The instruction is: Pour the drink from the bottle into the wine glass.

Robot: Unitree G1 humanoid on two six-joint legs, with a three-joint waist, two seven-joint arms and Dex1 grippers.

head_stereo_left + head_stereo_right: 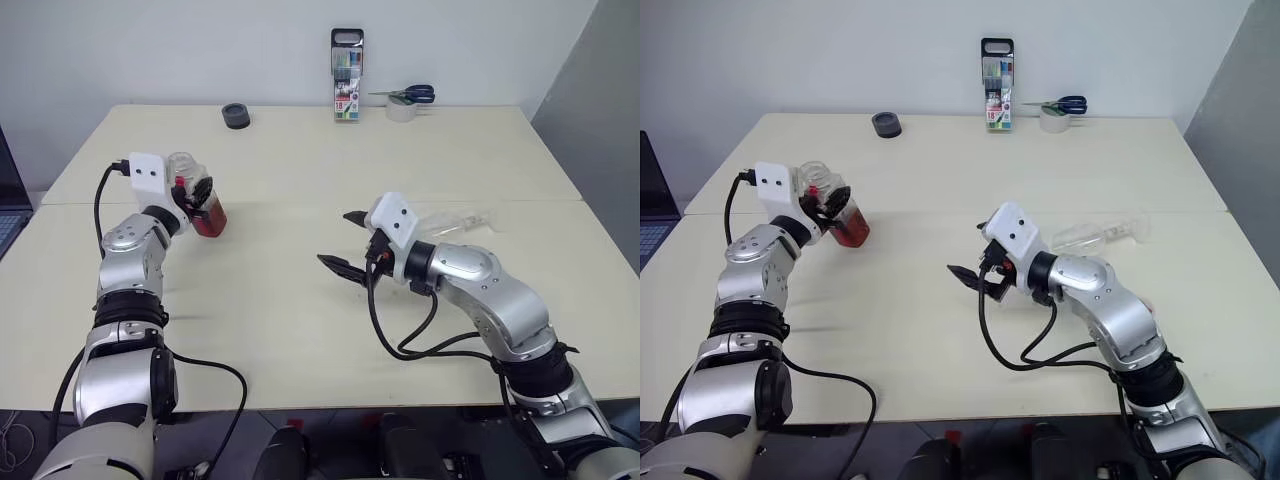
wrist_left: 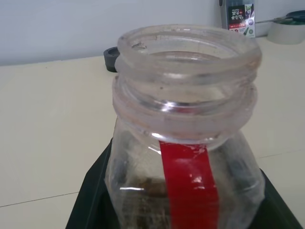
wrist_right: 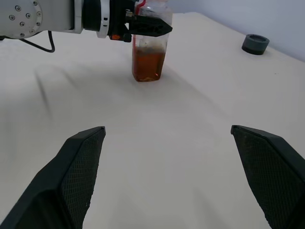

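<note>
One ribbed clear plastic bottle [image 2: 186, 138] holds reddish-brown drink [image 3: 148, 65].

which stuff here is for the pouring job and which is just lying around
For the job:
- bottle, uncapped, in the left gripper
- drink in it
- wine glass, lying on its side behind the open right gripper

Lying about:
- marker pack
- scissors
- tape roll
- dark round cap
</note>
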